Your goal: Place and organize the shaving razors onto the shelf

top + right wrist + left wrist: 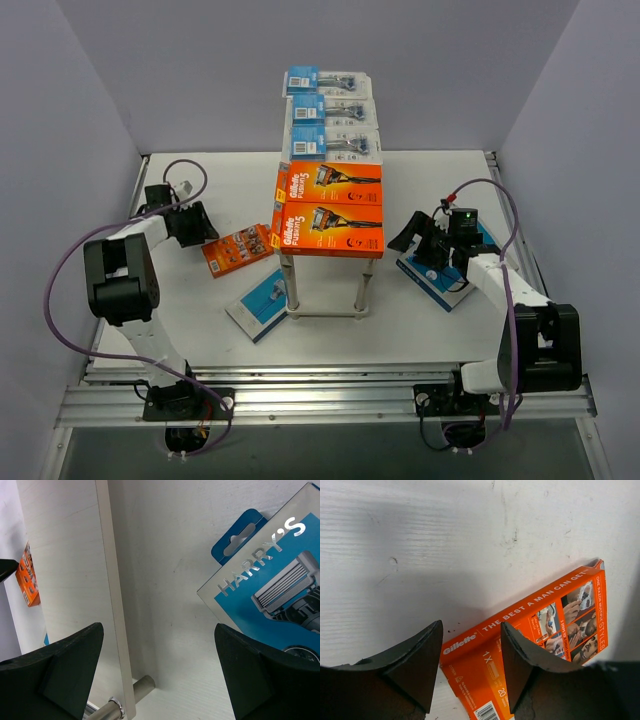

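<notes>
Left jaws open over orange Gillette box (485, 672); right jaws wide open, Harry's pack (265, 595) at 2 o'clock.

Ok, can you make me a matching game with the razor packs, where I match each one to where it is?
Things:
1. orange Gillette box with photos
2. Harry's pack
3. two Gillette Fusion5 boxes
4. three clear blister packs

Places:
A. far end of the shelf top
B. on the table by the right gripper
C. shelf top, the end nearer the arms
D. on the table by the left gripper

Pairs: 1-D, 2-B, 3-C, 4-A
</notes>
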{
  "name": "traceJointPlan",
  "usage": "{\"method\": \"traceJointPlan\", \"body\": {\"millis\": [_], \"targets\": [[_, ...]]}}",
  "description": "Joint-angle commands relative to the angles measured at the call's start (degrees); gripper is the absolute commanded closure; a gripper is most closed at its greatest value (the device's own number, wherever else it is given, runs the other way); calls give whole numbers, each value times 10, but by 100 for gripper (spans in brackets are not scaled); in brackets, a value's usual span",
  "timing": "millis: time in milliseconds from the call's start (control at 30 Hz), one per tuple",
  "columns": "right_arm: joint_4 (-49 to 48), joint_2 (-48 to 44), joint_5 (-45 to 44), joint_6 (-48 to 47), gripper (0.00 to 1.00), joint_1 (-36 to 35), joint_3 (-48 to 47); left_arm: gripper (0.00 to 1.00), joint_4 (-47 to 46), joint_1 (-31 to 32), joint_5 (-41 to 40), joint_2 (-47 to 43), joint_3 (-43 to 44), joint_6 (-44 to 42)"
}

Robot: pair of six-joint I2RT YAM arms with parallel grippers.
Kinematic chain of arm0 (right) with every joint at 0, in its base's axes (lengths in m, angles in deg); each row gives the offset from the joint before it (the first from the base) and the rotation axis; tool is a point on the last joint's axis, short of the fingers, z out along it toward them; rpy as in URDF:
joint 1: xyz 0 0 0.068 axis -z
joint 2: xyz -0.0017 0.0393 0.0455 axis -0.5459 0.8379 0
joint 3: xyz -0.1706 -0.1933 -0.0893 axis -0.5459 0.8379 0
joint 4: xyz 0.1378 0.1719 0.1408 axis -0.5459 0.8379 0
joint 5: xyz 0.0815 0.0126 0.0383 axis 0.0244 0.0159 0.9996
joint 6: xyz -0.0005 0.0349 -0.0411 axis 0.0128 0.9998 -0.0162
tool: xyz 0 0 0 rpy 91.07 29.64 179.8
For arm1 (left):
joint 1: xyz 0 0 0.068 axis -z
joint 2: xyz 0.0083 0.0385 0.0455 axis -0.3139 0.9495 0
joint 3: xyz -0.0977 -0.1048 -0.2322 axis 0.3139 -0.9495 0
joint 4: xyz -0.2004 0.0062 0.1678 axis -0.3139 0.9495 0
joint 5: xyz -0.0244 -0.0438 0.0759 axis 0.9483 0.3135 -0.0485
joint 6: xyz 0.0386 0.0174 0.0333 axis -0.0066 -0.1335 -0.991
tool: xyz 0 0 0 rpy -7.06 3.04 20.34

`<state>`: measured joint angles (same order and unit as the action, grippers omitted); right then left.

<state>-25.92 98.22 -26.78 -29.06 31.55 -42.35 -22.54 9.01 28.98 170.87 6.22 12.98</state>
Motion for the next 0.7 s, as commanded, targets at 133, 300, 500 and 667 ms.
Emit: {"method": "traceJointPlan", "body": {"millis": [133,300,500,667], "targets": [[-7,-7,-3,-10,12,-2,8,41,-34,5,7,-51,-10,5],[-9,-6,-1,-10,12,-2,9,28,-22,41,-41,-54,9,-13],[-13,-4,-1,-9,12,-3,13,25,21,108,-120,-19,80,-35],[-12,-1,-3,-10,12,-2,13,25,52,133,-118,14,142,-30]]}}
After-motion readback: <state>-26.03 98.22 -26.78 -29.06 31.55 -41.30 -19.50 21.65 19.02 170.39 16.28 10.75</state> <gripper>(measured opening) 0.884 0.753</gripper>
